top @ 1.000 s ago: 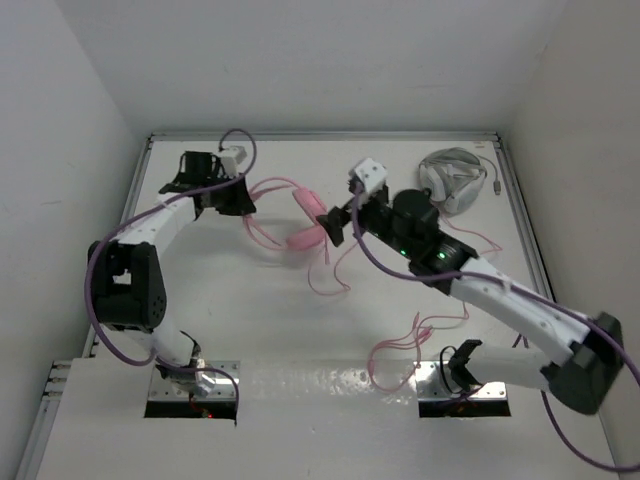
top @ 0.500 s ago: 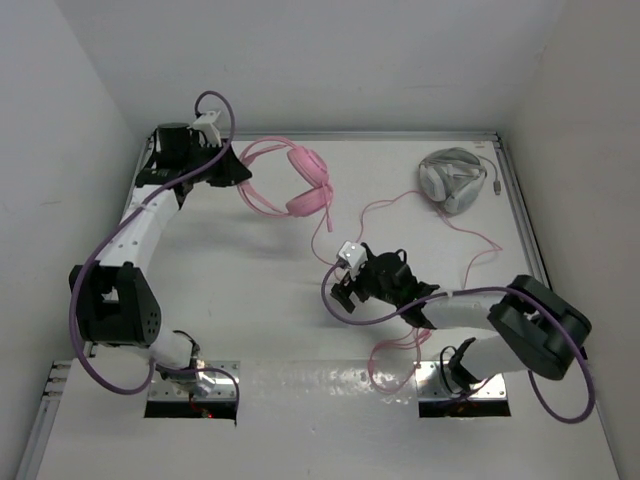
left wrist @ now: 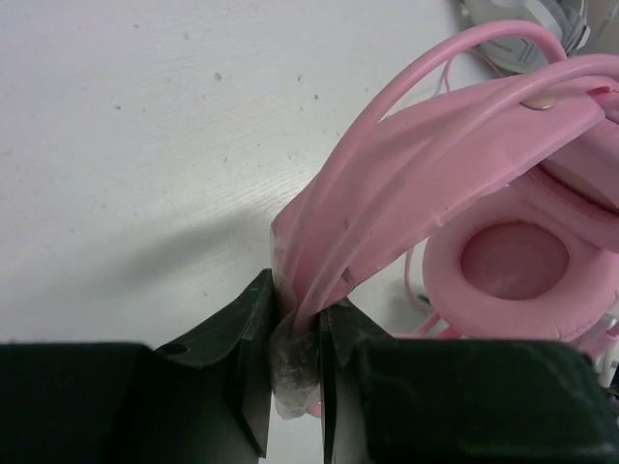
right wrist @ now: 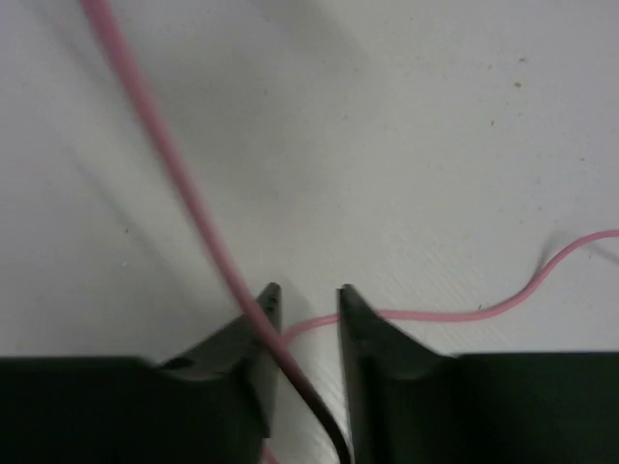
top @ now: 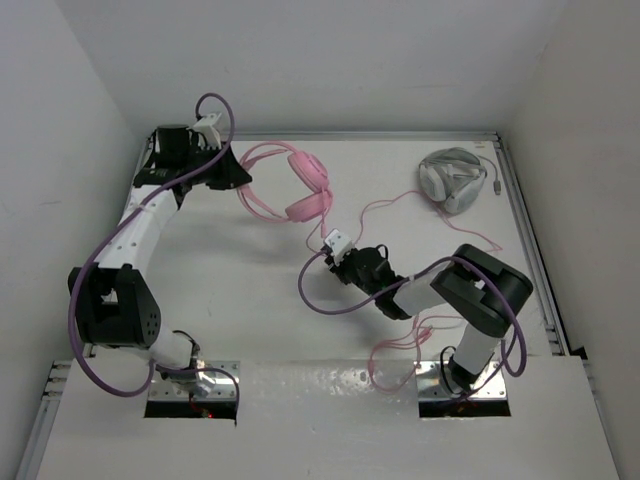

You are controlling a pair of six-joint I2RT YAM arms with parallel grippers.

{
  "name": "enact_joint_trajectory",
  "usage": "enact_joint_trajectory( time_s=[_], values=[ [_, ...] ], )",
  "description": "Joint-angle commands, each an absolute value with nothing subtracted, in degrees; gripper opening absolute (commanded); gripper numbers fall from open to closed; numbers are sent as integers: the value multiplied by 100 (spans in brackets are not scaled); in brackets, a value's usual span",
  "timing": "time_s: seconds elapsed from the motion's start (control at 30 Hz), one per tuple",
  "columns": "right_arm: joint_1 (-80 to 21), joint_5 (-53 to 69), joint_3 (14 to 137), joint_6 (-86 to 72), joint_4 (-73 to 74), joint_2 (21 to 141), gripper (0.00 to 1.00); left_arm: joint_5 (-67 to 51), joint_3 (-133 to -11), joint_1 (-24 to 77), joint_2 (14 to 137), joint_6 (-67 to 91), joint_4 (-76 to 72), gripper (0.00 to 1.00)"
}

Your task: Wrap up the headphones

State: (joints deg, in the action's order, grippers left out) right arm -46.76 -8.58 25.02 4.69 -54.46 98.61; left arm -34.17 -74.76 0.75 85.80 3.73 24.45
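The pink headphones [top: 310, 195] hang in the air over the back of the table, earcups to the right, and their thin headband arcs left into my left gripper [top: 243, 178]. In the left wrist view that gripper [left wrist: 298, 319] is shut on the headband, with a padded earcup [left wrist: 513, 261] just beyond. The long pink cable [top: 400, 205] trails from the earcups across the table in loose loops. My right gripper [top: 332, 265] is low over the middle of the table. Its fingers [right wrist: 309, 300] stand a narrow gap apart, and the cable [right wrist: 174, 164] runs down between them, unclamped.
Grey-white headphones [top: 452, 178] with a grey cable rest at the back right, and their edge shows in the left wrist view [left wrist: 542, 19]. More pink cable loops lie near the right arm's base [top: 400, 345]. White walls close in the table on three sides.
The right arm came down low over the middle of the table, and its jaws narrowed around the cable. The left arm lifted the headband almost straight up.
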Motion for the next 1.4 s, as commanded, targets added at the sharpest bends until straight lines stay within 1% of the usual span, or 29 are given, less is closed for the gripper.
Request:
enact_joint_trajectory(
  time_s=[0.0, 0.03, 0.07, 0.13, 0.17, 0.2, 0.23, 0.27, 0.3, 0.33, 0.4, 0.43, 0.53, 0.63, 0.67, 0.77, 0.83, 0.97, 1.07, 1.23, 1.37],
  values=[
    [-4763, -1397, 2830, 667, -5487, 9845, 7, -3640, -7849, 97, 8218, 527, 2171, 0],
    [-4825, -1397, 2813, 720, -5484, 9713, 7, -3639, -7849, 97, 8218, 510, 2136, 0],
    [-4930, -1424, 2813, 973, -4858, 9529, 0, -3308, -7805, 97, 8235, 484, 2040, 0],
    [-5210, -1668, 3049, 1238, -3837, 8897, 0, -2815, -7717, 97, 8262, 370, 1890, 0],
    [-5525, -1679, 3224, 1439, -2597, 8703, 0, -2369, -7647, 88, 8340, 317, 1733, 0],
    [-5668, -1653, 3426, 1502, -1905, 8536, 0, -2190, -7612, 97, 8376, 264, 1653, 0],
    [-5826, -1574, 3967, 1555, -1246, 8351, 0, -2049, -7585, 97, 8437, 177, 1574, 0],
    [-6123, -1582, 4303, 1573, 75, 8332, 0, -1830, -7602, 97, 8585, 141, 1530, 0],
    [-6274, -1643, 4950, 1512, 706, 8358, 0, -1767, -7629, 97, 8665, 123, 1494, 0],
    [-6528, -1818, 5253, 1451, 1686, 8489, 0, -1680, -7742, 105, 8849, 106, 1546, 0],
    [-6784, -1977, 6007, 1267, 2475, 8674, 0, -1687, -7883, 105, 9017, 97, 1643, 0],
    [-6985, -2021, 6177, 1222, 3035, 8771, 0, -1722, -7936, 105, 9087, 105, 1678, 0],
    [-7241, -2346, 6731, 950, 3558, 9087, 0, -1688, -8024, 202, 9185, -8, 1723, 0],
    [-7269, -2846, 6900, 931, 3455, 8948, 0, -820, -7858, 623, 9088, -639, 1618, 0],
    [-7269, -3039, 6856, 1010, 3141, 8825, 0, -487, -7692, 746, 9018, -807, 1548, 0],
    [-7225, -3769, 6549, 1745, 2316, 8193, 0, -221, -7323, 1299, 8869, -1528, 1494, 0],
    [-7094, -4059, 6644, 1985, 2171, 7920, 0, -202, -7181, 1476, 8833, -1897, 1555, 0],
    [-6576, -3903, 6672, 2503, 1487, 7621, 0, -615, -7233, 1731, 8842, -2118, 1985, 0],
    [-5987, -3359, 6504, 2549, 907, 7567, 0, -1010, -7251, 1836, 8737, -2109, 2222, 0],
    [-5345, -2928, 6310, 2515, -226, 7795, 0, -1318, -7120, 2249, 8465, -2065, 2478, 0],
    [-4931, -2628, 6609, 2259, -518, 8094, 0, -1739, -7101, 2452, 8385, -1943, 2680, 0]
  ],
)
